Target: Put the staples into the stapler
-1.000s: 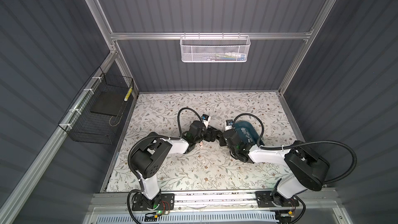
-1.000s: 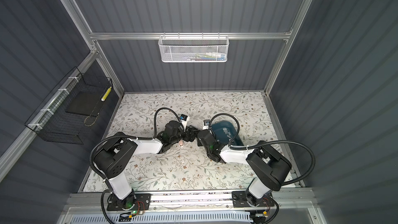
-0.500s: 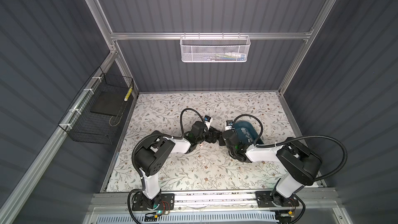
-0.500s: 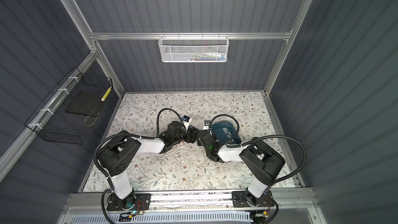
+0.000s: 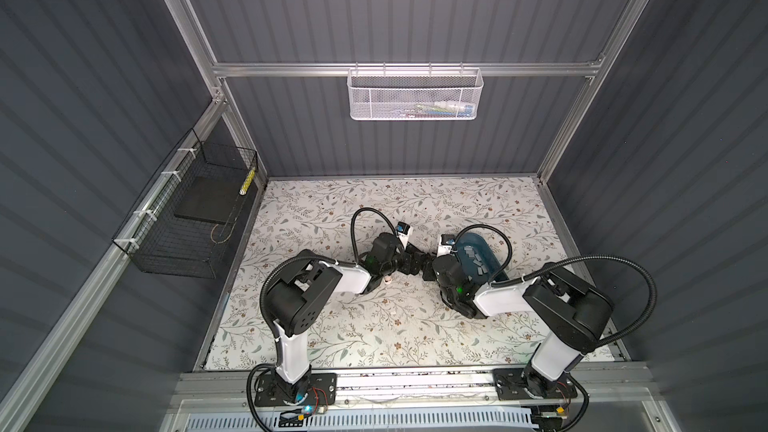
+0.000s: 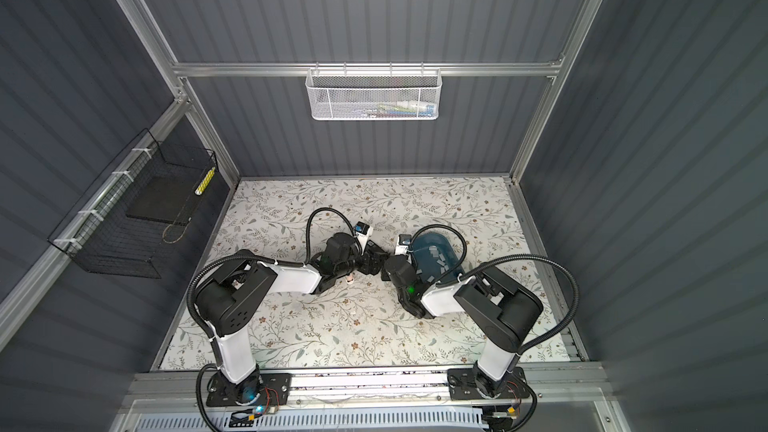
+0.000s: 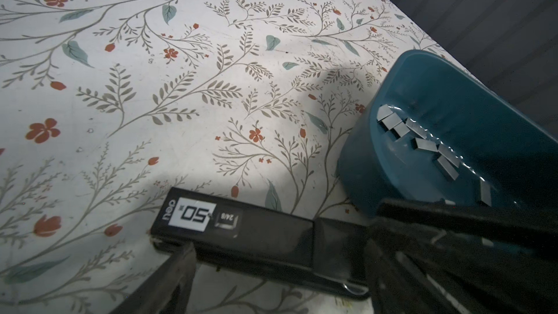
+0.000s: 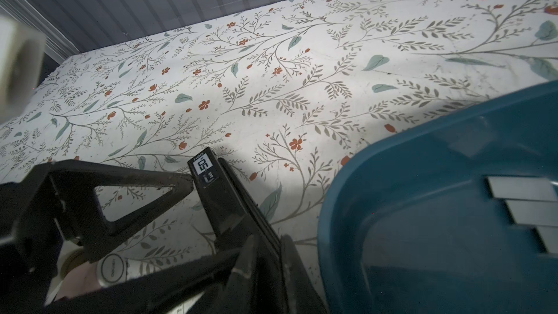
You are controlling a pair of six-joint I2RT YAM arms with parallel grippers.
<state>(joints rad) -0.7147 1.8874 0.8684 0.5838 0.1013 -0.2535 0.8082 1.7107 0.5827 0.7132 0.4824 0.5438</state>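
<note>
Desk: Grip?
Me: My right pincer is clamped on the stapler's rear. My left pincer stands wide, one fingertip against its labelled end.
Desk: And the staples?
Me: Loose in the tray, beside the stapler on the tabletop.

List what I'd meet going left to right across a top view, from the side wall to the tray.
black wire basket → left arm → left gripper → right gripper → blue tray holding the staples. The white mesh basket on the back wall spans the grippers, so it is left out.
</note>
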